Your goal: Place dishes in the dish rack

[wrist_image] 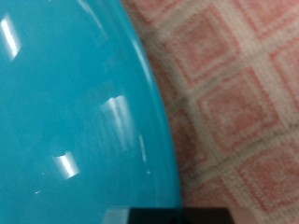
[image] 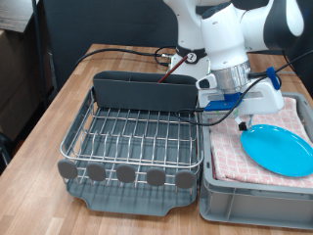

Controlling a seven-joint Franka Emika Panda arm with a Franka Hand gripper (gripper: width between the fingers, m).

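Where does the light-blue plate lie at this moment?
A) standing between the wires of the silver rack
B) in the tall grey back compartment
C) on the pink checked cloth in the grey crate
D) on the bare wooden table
C: the light-blue plate rests on the pink checked cloth lining the grey crate, while the dish rack holds no dishes that show.

A grey crate (image: 256, 204) lined with pink checked cloth (image: 235, 149) sits on the wooden surface (image: 68, 103), with what may be cables (image: 117, 51) behind.
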